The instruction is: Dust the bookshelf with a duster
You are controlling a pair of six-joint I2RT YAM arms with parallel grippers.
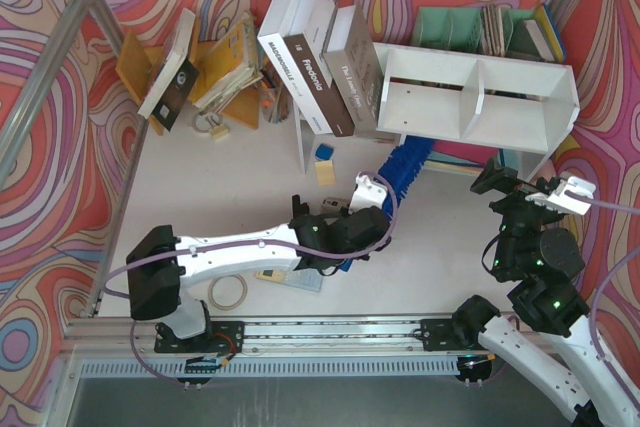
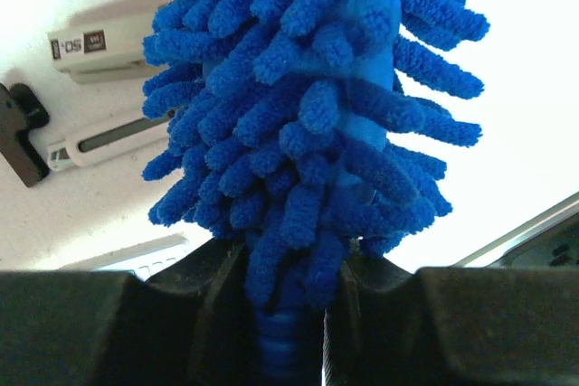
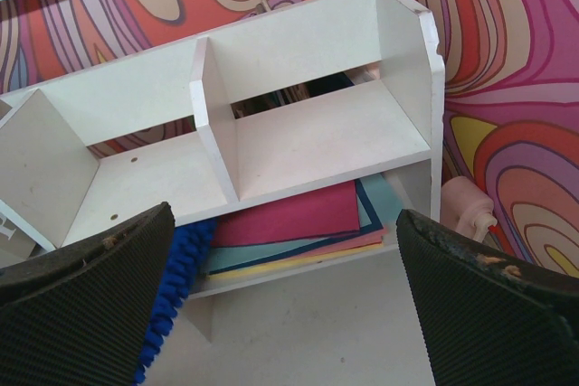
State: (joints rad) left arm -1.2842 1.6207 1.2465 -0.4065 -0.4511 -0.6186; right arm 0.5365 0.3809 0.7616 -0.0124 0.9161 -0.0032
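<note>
Top external view: the long fluffy royal-blue microfibre duster [image 1: 405,167] slants across the white table [image 1: 200,197] toward its far right corner, its tip at the left end of the lower level of the wide white board bookshelf [image 1: 520,107] standing there. The left gripper [image 2: 289,309] is clamped tight on the duster where fluff meets handle; the right gripper [image 3: 285,300] hangs spread wide and empty before the bookshelf, near the table's right edge. Flat pink, blue and yellow sheets [image 3: 298,219] lie on that lower level beside the tip.
</note>
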